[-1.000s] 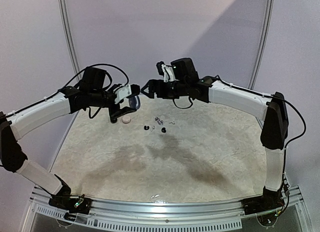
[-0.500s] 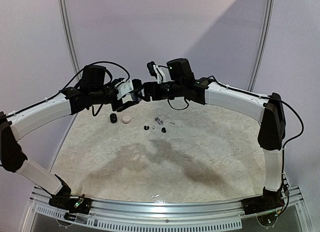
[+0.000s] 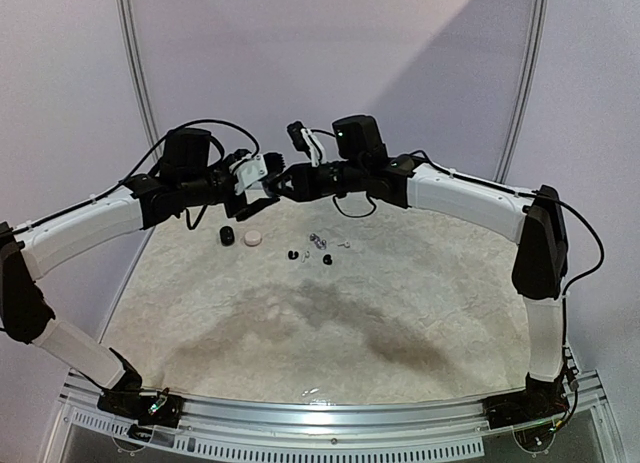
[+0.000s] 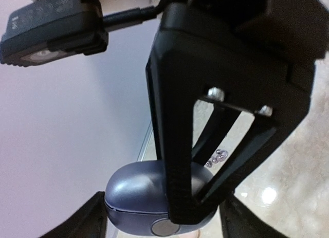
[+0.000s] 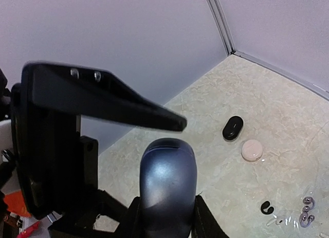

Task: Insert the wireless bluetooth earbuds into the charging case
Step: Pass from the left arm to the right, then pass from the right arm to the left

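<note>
A blue-grey charging case (image 4: 133, 191) hangs in the air at the back of the table, closed. My right gripper (image 5: 167, 220) is shut on its sides, the case (image 5: 167, 176) pointing away from the camera. The case also lies between the fingers of my left gripper (image 4: 164, 220). One left finger rests against it, while the other side is hidden behind a right finger. In the top view the two grippers (image 3: 262, 188) (image 3: 287, 180) meet nose to nose. The earbuds lie on the table below: two black ones (image 3: 293, 254) (image 3: 327, 260) and small silver ones (image 3: 318, 240) (image 5: 307, 212).
A black oval case (image 3: 227, 236) (image 5: 232, 128) and a round whitish case (image 3: 253, 238) (image 5: 252, 150) lie on the table under the left gripper. The back wall and its corner rail (image 5: 221, 22) stand just behind both grippers.
The left gripper rose with the case, uncovering the black oval case. The right gripper moved left onto the held case and its jaws closed on it.
</note>
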